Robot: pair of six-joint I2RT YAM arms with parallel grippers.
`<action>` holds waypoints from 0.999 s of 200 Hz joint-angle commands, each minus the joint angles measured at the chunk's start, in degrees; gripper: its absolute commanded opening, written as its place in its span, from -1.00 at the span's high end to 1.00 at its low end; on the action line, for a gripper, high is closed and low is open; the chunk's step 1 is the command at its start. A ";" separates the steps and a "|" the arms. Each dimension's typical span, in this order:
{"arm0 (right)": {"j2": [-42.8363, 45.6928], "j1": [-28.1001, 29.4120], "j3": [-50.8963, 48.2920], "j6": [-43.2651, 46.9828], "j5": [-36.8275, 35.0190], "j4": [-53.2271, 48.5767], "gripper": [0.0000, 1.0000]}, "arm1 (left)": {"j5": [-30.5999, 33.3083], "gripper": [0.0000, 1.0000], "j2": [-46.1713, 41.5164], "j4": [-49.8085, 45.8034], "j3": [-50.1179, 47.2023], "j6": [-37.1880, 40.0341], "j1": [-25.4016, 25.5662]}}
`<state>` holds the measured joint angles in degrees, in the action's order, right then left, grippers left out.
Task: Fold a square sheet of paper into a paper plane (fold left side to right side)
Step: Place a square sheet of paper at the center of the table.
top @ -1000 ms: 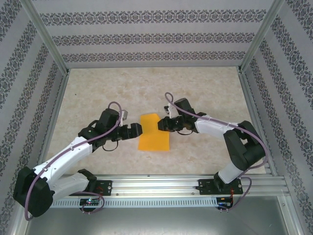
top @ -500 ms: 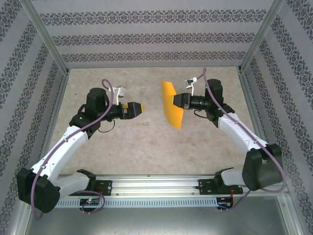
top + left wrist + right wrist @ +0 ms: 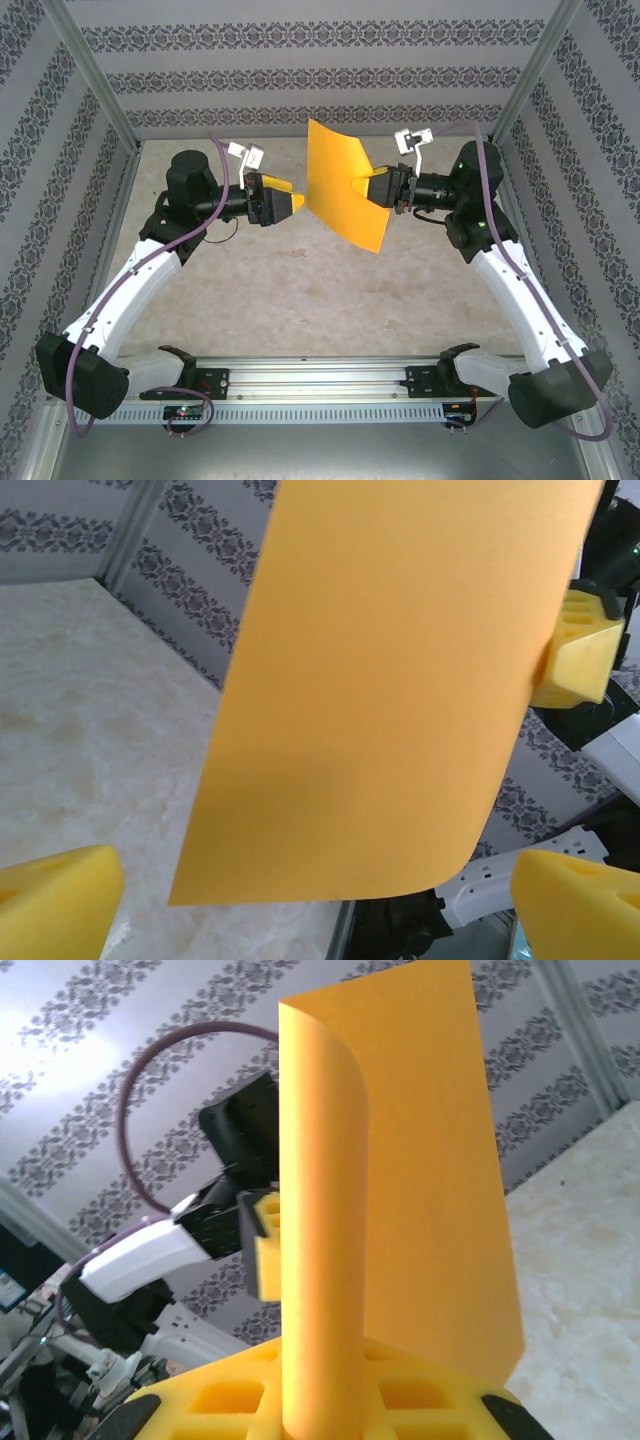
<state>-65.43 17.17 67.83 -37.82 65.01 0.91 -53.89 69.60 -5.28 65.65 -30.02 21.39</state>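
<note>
right wrist, sheet (image 3: 420, 1160) curled in right gripper (image 3: 322, 1395)

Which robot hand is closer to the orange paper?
Right. The right gripper is pinching the orange paper by its edge, holding it up off the table. The left gripper is open on the paper's other side, not gripping it.

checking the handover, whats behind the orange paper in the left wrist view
Right of the orange sheet, one yellow finger of the right hand pokes out; patterned wall shows left. The rest of that hand is covered.
</note>
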 commanded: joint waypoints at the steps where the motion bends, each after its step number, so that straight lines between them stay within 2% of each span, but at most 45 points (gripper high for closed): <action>1: 1.94 1.00 2.03 -0.49 1.53 -0.95 0.64 | -4.72 -1.00 0.11 5.00 2.03 0.14 -0.46; 34: 2.40 1.95 2.39 -0.88 1.39 -0.91 0.64 | -6.28 -0.89 0.30 6.84 1.87 -0.66 0.27; 54: 2.24 2.27 2.36 -0.76 0.68 -1.08 0.63 | -7.37 -0.69 0.34 7.54 1.60 -0.89 0.56; 66: 1.98 2.26 2.06 -0.67 0.06 -1.22 0.63 | -8.49 -0.44 0.29 8.68 1.33 -1.22 1.28; 95: 1.27 1.89 2.28 0.95 -2.12 -4.01 0.63 | -8.38 0.46 -0.58 3.81 2.19 2.51 2.05; 113: 1.51 0.91 2.31 3.37 -4.71 -7.93 0.58 | -7.29 0.85 -1.00 0.73 2.14 4.07 2.00; 119: 1.53 0.54 2.22 4.13 -5.66 -9.25 0.50 | -6.84 0.94 -0.93 -0.06 2.03 4.08 2.01; 133: 1.60 -0.61 2.31 6.51 -8.63 -13.74 0.31 | -4.96 1.00 -0.48 -2.38 1.68 4.13 2.01; 142: 1.70 -1.22 2.34 8.24 -12.31 -17.86 0.07 | -3.12 1.00 0.12 -5.29 1.68 4.72 2.00; 155: 1.64 -2.78 1.96 10.85 -17.08 -22.45 -0.07 | -0.57 1.00 1.16 -7.39 0.46 4.12 2.07; 165: 1.66 -3.79 1.13 11.67 -22.47 -25.68 -0.32 | 1.05 1.00 2.36 -7.59 -1.15 2.40 2.06; 174: 1.40 -4.61 0.46 12.98 -26.64 -28.49 -0.41 | 2.32 1.00 3.78 -7.34 -2.88 0.67 2.07; 182: 1.27 -4.96 -0.20 14.47 -29.84 -30.43 -0.58 | 4.02 1.00 5.52 -8.97 -3.76 0.16 2.02; 200: 0.44 -5.01 -2.63 17.35 -37.25 -33.19 -0.75 | 7.03 1.00 10.33 -10.87 -6.16 -1.88 1.99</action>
<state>-64.18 12.56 68.10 -26.57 41.45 -24.14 -52.80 73.95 -10.41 63.24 -28.80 23.00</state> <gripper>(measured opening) 0.827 0.059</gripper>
